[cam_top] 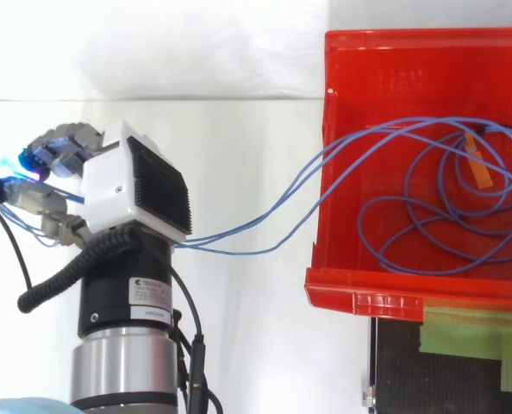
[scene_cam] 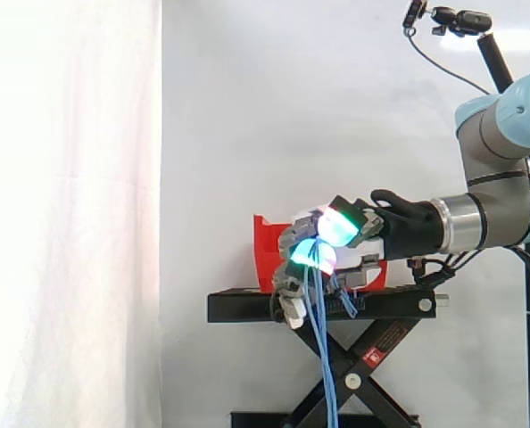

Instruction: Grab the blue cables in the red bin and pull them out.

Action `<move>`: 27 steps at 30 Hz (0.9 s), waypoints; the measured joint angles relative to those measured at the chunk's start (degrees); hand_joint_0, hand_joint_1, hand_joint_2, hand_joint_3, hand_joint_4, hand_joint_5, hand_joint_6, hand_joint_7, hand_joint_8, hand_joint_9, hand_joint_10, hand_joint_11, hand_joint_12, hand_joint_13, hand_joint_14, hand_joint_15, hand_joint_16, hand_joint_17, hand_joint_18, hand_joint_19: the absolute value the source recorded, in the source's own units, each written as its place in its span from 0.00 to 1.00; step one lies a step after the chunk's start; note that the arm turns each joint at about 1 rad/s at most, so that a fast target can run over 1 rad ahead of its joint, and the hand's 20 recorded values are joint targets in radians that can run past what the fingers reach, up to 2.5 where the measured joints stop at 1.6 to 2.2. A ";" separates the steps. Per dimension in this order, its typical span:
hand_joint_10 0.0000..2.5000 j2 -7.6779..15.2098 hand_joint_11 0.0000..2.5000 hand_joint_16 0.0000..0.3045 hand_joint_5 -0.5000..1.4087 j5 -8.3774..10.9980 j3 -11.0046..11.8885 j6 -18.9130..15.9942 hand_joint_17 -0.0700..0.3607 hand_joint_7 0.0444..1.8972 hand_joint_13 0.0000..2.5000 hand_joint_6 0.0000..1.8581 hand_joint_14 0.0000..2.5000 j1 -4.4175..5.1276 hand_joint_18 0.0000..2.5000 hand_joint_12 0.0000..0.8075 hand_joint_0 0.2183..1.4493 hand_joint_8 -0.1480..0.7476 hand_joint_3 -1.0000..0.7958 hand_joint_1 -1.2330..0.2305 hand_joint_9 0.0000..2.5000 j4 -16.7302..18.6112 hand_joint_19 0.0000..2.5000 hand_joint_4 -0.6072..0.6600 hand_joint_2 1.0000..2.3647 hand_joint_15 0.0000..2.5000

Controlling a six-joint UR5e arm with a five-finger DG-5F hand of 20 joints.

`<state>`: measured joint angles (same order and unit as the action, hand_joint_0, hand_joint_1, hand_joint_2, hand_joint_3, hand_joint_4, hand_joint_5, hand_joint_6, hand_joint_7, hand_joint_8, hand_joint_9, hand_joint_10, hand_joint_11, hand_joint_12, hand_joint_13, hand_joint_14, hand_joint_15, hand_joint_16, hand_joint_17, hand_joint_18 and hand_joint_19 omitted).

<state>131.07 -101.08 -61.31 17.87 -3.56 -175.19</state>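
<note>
Several blue cables [scene_cam: 326, 357] gripped by the hand [cam_top: 135, 185], strung across to the red bin [cam_top: 394, 60].

Seen from above, the hand sits far left, well apart from the bin, with its fingers curled round the cables. From the side, the cyan and green fingertips [scene_cam: 336, 227] close over the strands, though I can't quite make out which pads do the pinching. Below the grip a bundle of strands hangs straight down past the black stand [scene_cam: 247, 306]. Other strands run rightward across the white gap in a shallow sag and cross the bin's left wall. Inside the bin the rest of the cables lie in loose loops on the floor, with a small orange tag [cam_top: 477, 164] among them. A strip of green tape [cam_top: 471, 335] sits on the stand just below the bin's near rim.
</note>
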 measured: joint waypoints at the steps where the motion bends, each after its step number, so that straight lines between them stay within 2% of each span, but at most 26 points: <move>1: 0.01 0.01 0.47 0.14 0.69 -0.02 0.00 0.00 0.39 0.29 0.41 0.47 0.01 0.02 0.28 0.43 0.55 0.47 0.00 0.28 0.38 0.00 0.26 0.55 0.00 0.40; 10: 0.01 0.01 0.48 0.14 0.69 -0.08 0.00 0.01 0.39 0.30 0.52 0.47 0.00 0.08 0.36 0.37 0.56 0.47 0.00 0.27 0.39 0.10 0.36 0.55 0.00 0.62; 12: 0.01 0.01 0.48 0.14 0.69 -0.08 -0.01 0.01 0.39 0.30 0.51 0.47 0.08 0.08 0.37 0.37 0.56 0.47 0.00 0.27 0.39 0.11 0.39 0.55 0.00 0.60; 13: 0.01 0.00 0.48 0.14 0.69 -0.09 0.01 0.01 0.39 0.30 0.50 0.47 0.18 0.09 0.39 0.37 0.56 0.47 0.00 0.27 0.39 0.12 0.41 0.55 0.00 0.58; 14: 0.01 0.00 0.48 0.14 0.69 -0.09 0.00 0.01 0.39 0.29 0.47 0.47 0.35 0.10 0.40 0.37 0.56 0.48 0.00 0.27 0.39 0.11 0.43 0.55 0.00 0.54; 15: 0.01 0.00 0.48 0.14 0.69 -0.09 -0.01 0.01 0.39 0.29 0.47 0.47 0.35 0.11 0.40 0.37 0.56 0.48 0.00 0.27 0.39 0.12 0.43 0.55 0.00 0.54; 16: 0.01 0.00 0.48 0.14 0.69 -0.09 -0.01 0.01 0.38 0.30 0.46 0.46 0.43 0.11 0.41 0.37 0.56 0.47 0.00 0.27 0.39 0.11 0.45 0.55 0.00 0.51; 17: 0.01 0.00 0.48 0.14 0.69 -0.08 -0.01 0.01 0.38 0.30 0.45 0.46 0.57 0.10 0.43 0.37 0.56 0.48 0.00 0.27 0.39 0.11 0.48 0.55 0.00 0.46; 18: 0.01 0.00 0.48 0.14 0.69 -0.08 -0.01 0.01 0.38 0.30 0.45 0.46 0.59 0.10 0.43 0.36 0.56 0.47 0.00 0.27 0.39 0.12 0.48 0.55 0.00 0.46; 20: 0.01 0.01 0.48 0.13 0.70 -0.09 0.00 0.01 0.38 0.30 0.43 0.46 0.72 0.11 0.44 0.37 0.56 0.48 0.00 0.27 0.39 0.09 0.49 0.55 0.00 0.42; 21: 0.01 0.00 0.48 0.13 0.70 -0.08 0.00 0.01 0.37 0.30 0.43 0.46 0.74 0.11 0.44 0.37 0.56 0.48 0.00 0.27 0.39 0.07 0.49 0.55 0.00 0.42; 23: 0.01 0.00 0.48 0.13 0.70 -0.08 -0.01 0.01 0.37 0.30 0.41 0.45 0.85 0.10 0.46 0.37 0.56 0.48 0.00 0.26 0.39 0.05 0.51 0.55 0.00 0.40; 27: 0.01 0.00 0.49 0.13 0.69 -0.11 -0.02 0.01 0.37 0.30 0.41 0.45 0.88 0.09 0.46 0.37 0.56 0.48 0.00 0.25 0.39 0.05 0.51 0.55 0.00 0.41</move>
<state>131.07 -101.19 -61.33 17.89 -3.47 -175.15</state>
